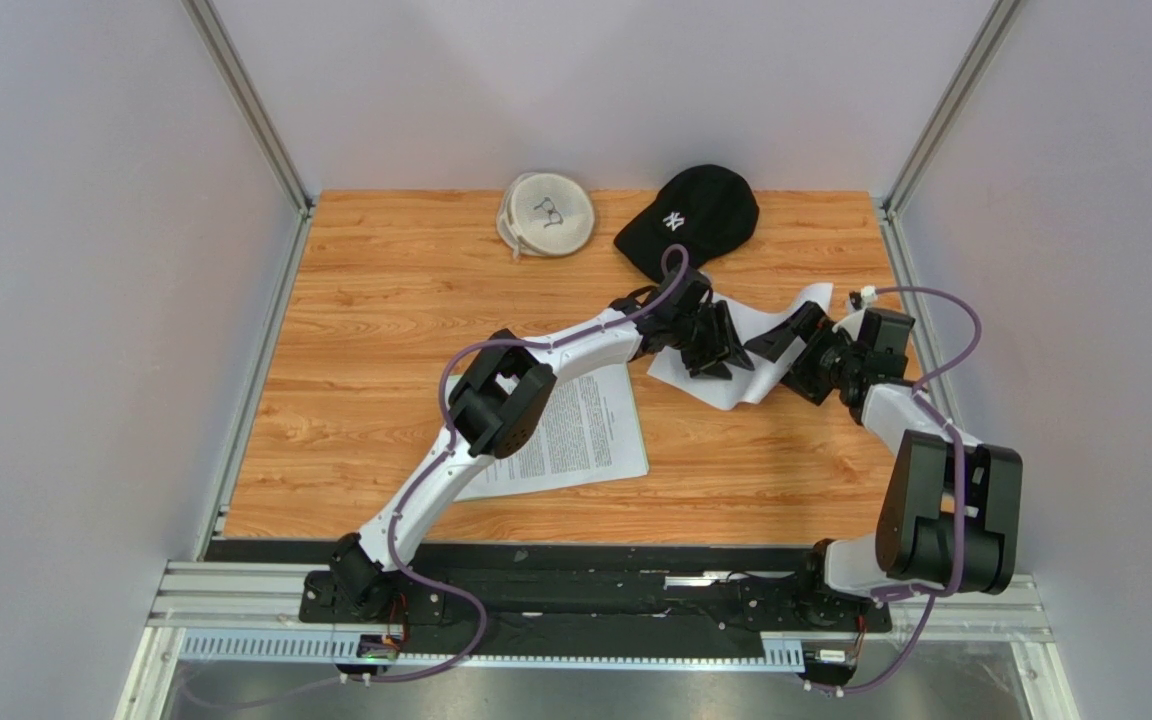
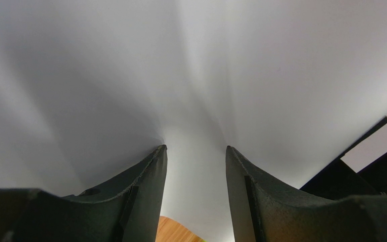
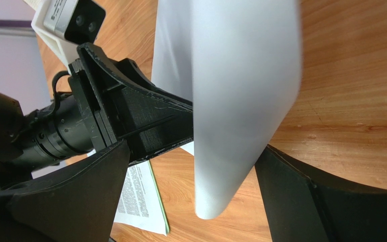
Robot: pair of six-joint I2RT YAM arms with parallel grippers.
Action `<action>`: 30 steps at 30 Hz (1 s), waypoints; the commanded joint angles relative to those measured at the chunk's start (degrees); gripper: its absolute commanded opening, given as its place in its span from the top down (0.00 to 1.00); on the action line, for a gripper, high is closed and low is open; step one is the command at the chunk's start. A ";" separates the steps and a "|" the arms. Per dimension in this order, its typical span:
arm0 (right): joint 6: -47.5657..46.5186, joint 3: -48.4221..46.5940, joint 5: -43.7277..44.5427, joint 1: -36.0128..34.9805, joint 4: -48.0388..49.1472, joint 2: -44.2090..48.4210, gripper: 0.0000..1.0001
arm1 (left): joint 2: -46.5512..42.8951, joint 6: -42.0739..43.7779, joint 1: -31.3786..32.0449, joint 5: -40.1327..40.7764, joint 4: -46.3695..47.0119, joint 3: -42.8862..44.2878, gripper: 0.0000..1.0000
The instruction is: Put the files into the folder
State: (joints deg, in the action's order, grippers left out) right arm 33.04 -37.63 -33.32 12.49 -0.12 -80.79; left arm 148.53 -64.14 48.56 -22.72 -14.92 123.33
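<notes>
Right now a curled white sheet (image 1: 748,353) hangs between the arms — against the opening left gripper (image 1: 720,339), loose between the wide-open right gripper (image 1: 796,360) jaws — with the folder (image 1: 567,435) lying nearer the left arm's base.

Printed sheet (image 1: 575,435): flat on the folder (image 3: 159,205), near the bench's (image 1: 357,315) front edge, left of centre.
Loose sheet (image 1: 748,353): right of centre, raised and bent between the two grippers.
Cap (image 1: 690,215): back edge, right of centre.
Round case (image 1: 546,213): back edge, left of the cap.
</notes>
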 commanded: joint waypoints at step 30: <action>-6.94 -2.28 19.51 -11.79 -15.52 9.61 0.11 | 2.12 -1.43 -3.56 -9.80 -1.26 -1.25 0.42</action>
State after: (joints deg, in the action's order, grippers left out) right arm 22.76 -39.24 -16.56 0.71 -14.33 -68.88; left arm 149.45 -65.76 45.32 -32.77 -15.20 122.91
